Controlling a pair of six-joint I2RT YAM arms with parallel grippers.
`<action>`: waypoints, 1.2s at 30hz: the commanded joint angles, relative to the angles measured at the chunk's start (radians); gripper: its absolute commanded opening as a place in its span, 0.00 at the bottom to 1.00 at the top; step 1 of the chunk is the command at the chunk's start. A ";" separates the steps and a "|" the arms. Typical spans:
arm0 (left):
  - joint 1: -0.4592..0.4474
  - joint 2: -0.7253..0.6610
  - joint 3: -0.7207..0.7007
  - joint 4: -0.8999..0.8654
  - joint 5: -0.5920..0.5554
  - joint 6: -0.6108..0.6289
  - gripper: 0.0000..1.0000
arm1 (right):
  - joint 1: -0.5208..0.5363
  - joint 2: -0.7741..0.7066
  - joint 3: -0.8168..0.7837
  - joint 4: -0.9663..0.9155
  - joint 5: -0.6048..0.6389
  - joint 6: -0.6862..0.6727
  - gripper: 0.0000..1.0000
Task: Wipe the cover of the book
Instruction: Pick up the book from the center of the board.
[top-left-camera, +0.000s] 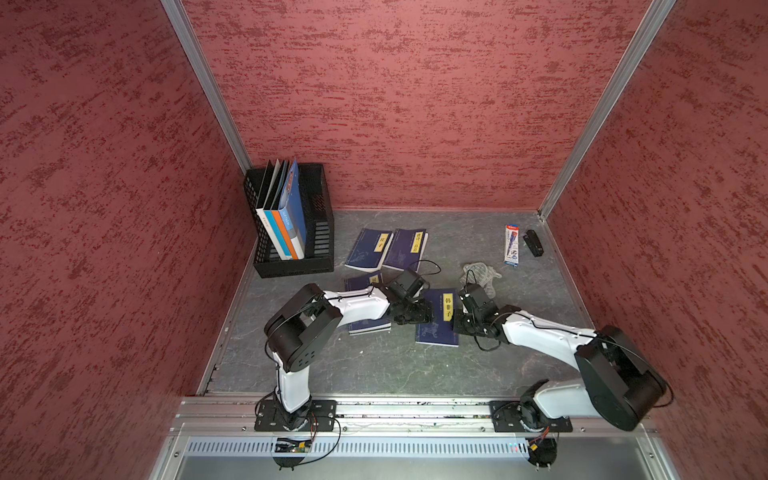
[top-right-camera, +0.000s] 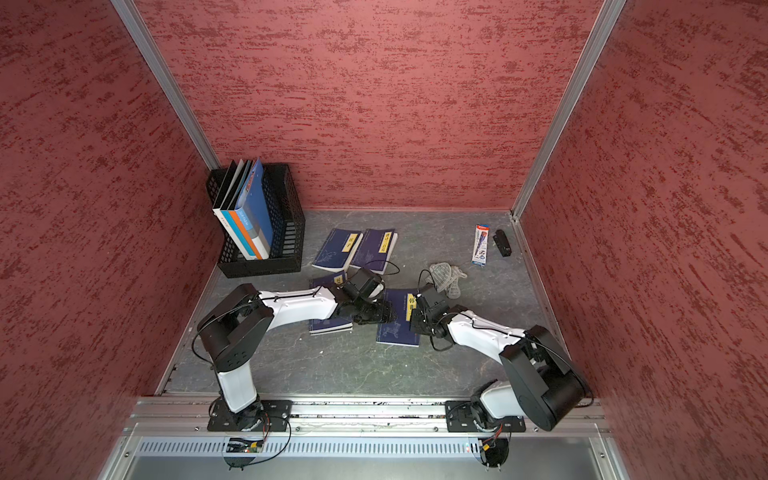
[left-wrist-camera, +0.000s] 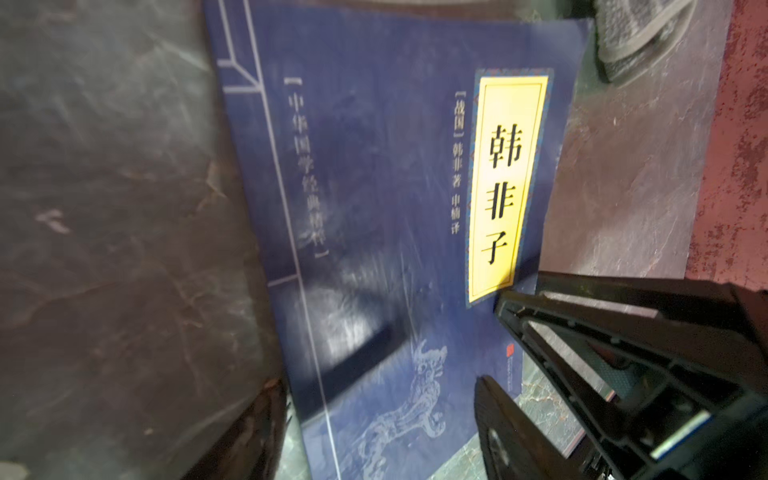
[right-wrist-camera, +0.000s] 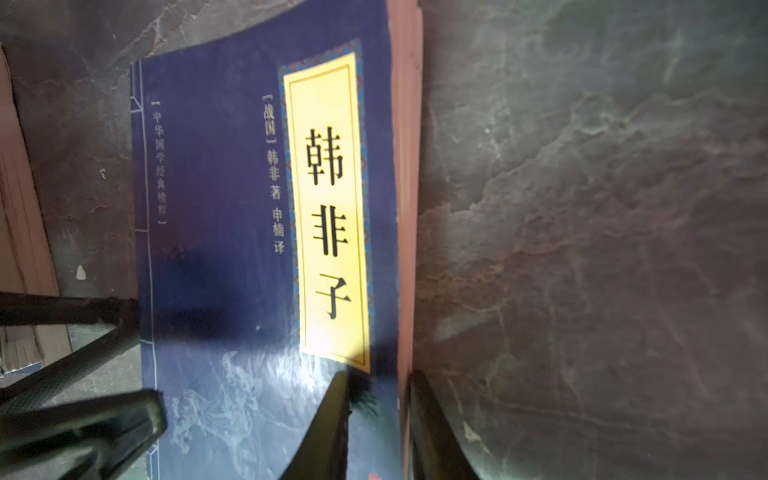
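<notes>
The book (top-left-camera: 436, 328) is dark blue with a yellow title label and lies flat mid-table, seen in both top views (top-right-camera: 395, 332). My left gripper (top-left-camera: 424, 316) stands open at its spine edge. In the left wrist view the cover (left-wrist-camera: 374, 187) shows between its spread fingers (left-wrist-camera: 503, 428). My right gripper (top-left-camera: 457, 318) is at the opposite edge. In the right wrist view one finger (right-wrist-camera: 332, 419) lies on the cover (right-wrist-camera: 216, 187) and its mate hugs the page edge, shut on the book. A whitish mesh rag (top-left-camera: 482, 274) lies loose behind the right gripper.
A black file rack (top-left-camera: 320, 245) with upright folders stands at the back left. Two more blue books (top-left-camera: 368, 249) (top-left-camera: 405, 249) lie behind, and another (top-left-camera: 365, 326) sits under the left arm. A pen packet (top-left-camera: 512, 245) and a black stapler (top-left-camera: 534, 243) lie at the back right.
</notes>
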 joint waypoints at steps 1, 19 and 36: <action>0.023 0.030 0.013 0.030 0.038 0.002 0.72 | 0.010 0.021 -0.007 0.016 -0.009 0.003 0.24; 0.071 -0.003 -0.072 0.283 0.218 0.000 0.58 | 0.012 0.042 -0.036 0.066 -0.018 0.015 0.24; 0.066 -0.028 -0.080 0.330 0.233 0.003 0.41 | 0.012 0.052 -0.036 0.079 -0.009 0.018 0.24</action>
